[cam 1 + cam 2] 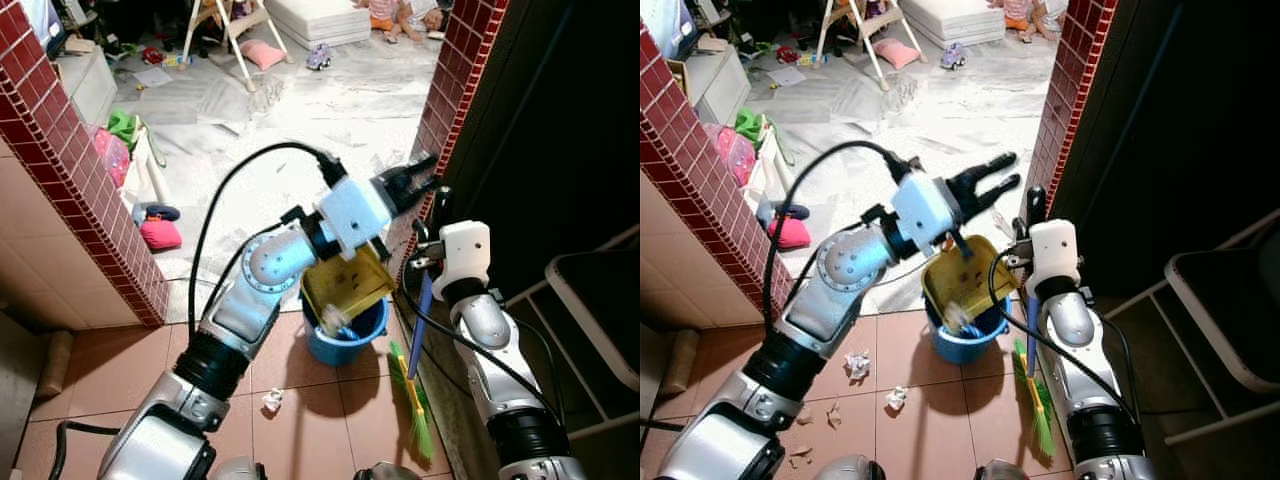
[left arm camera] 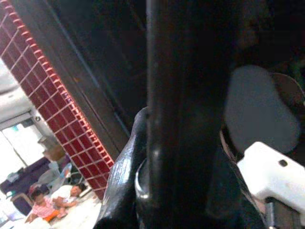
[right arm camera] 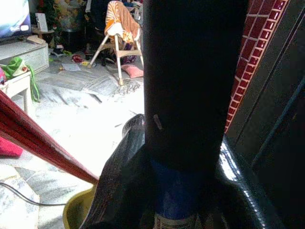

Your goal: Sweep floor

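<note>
Yellow dustpan [image 1: 958,278] tilts over the blue bucket [image 1: 962,342], left end effector [image 1: 992,181] clamped on its handle; right end effector [image 1: 1032,212] grips the broom [image 1: 1037,395]

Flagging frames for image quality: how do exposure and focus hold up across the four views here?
Both eye views are sharp on the blue plastic bucket and yellow dustpan, though the pale marble floor beyond is nearly blown out. Left wrist view: dark, a blurred black handle up close. Right wrist view: the blue-and-black broom handle is out of focus, the bright floor overexposed.
</note>
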{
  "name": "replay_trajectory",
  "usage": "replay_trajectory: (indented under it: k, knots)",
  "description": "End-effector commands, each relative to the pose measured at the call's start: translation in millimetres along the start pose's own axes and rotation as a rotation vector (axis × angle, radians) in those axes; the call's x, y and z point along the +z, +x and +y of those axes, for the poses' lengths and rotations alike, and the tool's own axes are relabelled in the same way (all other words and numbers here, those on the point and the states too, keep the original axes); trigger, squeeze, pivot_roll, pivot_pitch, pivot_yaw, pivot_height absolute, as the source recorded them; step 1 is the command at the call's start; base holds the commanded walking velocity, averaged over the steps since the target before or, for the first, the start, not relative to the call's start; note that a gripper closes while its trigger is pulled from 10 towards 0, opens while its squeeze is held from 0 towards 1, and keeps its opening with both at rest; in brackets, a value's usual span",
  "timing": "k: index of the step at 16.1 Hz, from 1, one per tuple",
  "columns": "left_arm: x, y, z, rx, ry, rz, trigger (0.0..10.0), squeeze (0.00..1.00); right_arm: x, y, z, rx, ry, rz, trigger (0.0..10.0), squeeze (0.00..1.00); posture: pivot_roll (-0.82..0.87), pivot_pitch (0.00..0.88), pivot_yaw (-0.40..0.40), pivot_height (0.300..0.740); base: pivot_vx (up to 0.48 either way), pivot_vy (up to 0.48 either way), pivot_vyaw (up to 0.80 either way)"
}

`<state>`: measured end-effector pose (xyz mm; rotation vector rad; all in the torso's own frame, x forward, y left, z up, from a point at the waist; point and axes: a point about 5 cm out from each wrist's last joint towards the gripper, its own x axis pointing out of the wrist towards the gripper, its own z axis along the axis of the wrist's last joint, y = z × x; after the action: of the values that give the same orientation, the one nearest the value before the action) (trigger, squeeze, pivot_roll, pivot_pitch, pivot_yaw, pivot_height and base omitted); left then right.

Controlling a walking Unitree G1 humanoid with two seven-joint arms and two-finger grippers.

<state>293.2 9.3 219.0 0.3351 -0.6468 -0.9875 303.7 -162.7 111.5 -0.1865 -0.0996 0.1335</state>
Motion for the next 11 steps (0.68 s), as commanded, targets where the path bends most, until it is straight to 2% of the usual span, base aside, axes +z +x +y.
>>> replay_trajectory:
  k: [1,3,6,7,9,11]
  knots:
    - [6,2.3,7.4,0.031,0.041,-0.022,10.0,0.00,13,6.4,-1.7,-0.005,-0.019,-0.066,10.0,0.00,-0.05,0.000,0.000,0.740,0.000,0.000,0.00]
    - [9,2.9,16.3,0.071,0.073,-0.035,10.0,0.00,13,6.6,-1.7,-0.006,-0.020,-0.068,10.0,0.00,-0.05,0.000,0.000,0.740,0.000,0.000,0.00]
    - [29,0.1,66.2,0.292,0.123,-0.078,10.0,0.00,14,7.8,-3.0,-0.009,-0.022,-0.075,10.0,0.00,-0.05,0.000,-0.003,0.740,0.000,0.000,0.00]
    - [31,-0.9,72.6,0.323,0.121,-0.084,10.0,0.00,14,7.9,-3.1,-0.010,-0.022,-0.075,10.0,0.00,-0.05,0.000,-0.003,0.740,0.000,0.000,0.00]
    - [47,-10.0,107.8,0.489,0.080,-0.117,10.0,0.00,14,8.5,-3.2,-0.009,-0.022,-0.077,10.0,0.00,-0.04,0.000,-0.012,0.740,0.000,0.000,0.00]
    - [54,-18.6,126.2,0.573,0.056,-0.126,10.0,0.00,15,10.5,-2.8,-0.008,-0.024,-0.079,10.0,0.00,-0.03,0.000,-0.021,0.740,0.000,0.000,0.00]
